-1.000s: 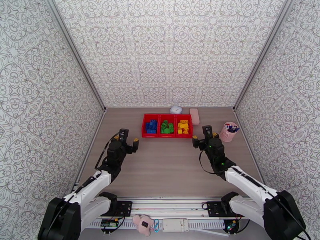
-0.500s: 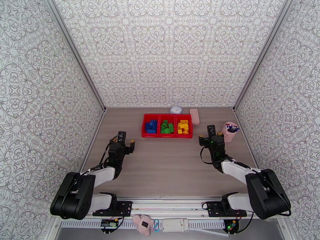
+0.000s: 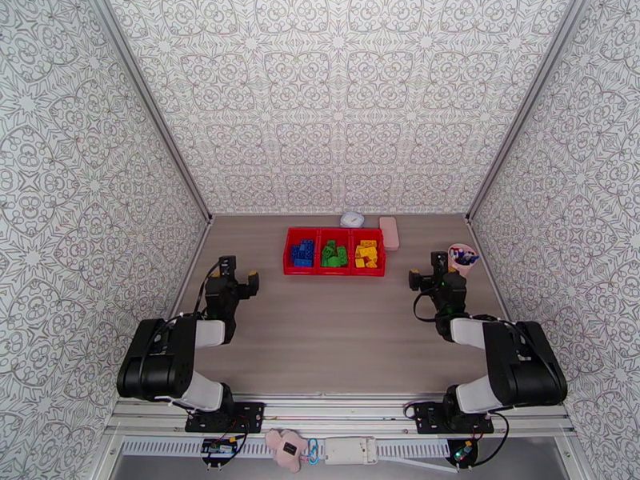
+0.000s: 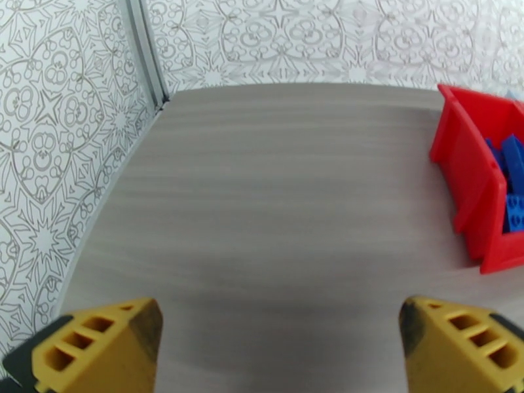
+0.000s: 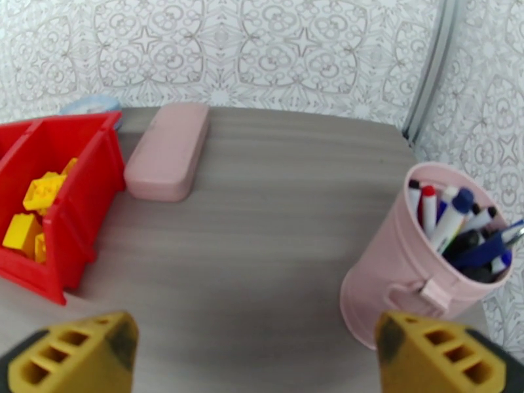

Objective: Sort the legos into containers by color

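Legos (image 3: 334,254) are lying in the red tray (image 3: 334,272) at the far middle of the table (image 3: 336,338). Seen from overhead, blue ones are filling the left bin, green the middle and yellow the right, and every brick I can make out is lying with its own colour. The left gripper (image 3: 238,272) is hanging well apart from the tray on the left, jaws spread and holding nothing. The right gripper (image 3: 428,270) is hanging on the right, also spread and holding nothing, just beside a pink pen cup (image 3: 462,258). Both arms are folding close to their bases, so the sorting is looking finished and the step in hand is likely parking. Doing that well is meaning slow, level moves, with the right arm keeping off the cup.

The left wrist camera is looking between its two yellow fingertips (image 4: 98,345), set far apart over bare wood. It is giving a close view of the tray's left end wall with blue bricks behind it, and of the gap to it, which is harder to judge from overhead.

The right wrist camera is showing what the overhead view is half hiding: the cup standing upright, full of pens, close off the right fingertip. It is also showing yellow bricks in the near bin and a pink case (image 5: 167,152) lying just beside the tray.
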Available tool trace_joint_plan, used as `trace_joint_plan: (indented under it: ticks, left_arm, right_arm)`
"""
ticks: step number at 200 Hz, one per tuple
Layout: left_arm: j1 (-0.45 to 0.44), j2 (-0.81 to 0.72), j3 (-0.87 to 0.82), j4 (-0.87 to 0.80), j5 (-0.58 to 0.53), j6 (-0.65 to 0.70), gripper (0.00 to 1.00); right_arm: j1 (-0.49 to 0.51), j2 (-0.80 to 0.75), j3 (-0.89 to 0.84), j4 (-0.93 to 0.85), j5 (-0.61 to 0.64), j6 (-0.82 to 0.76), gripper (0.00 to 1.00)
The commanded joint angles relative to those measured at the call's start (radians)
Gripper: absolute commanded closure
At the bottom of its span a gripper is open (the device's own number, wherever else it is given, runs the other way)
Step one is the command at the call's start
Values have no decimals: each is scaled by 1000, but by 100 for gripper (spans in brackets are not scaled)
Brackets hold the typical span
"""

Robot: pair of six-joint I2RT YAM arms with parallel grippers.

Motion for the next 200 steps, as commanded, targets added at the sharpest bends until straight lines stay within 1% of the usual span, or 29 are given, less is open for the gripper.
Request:
trace_joint_plan:
  ticks: [1,50,200]
  left_arm:
    - [2,1,13,-28,34,-28,0]
    - [-13,1,13,-28,8,-17,0]
    - [-12,1,16,-32,11,-19,0]
  right_arm:
    - [-10,5,-13,61,-58,39,0]
    - [-9,2,-14,60,-53,36,0]
    - [-9,4,-14,60,-53,36,0]
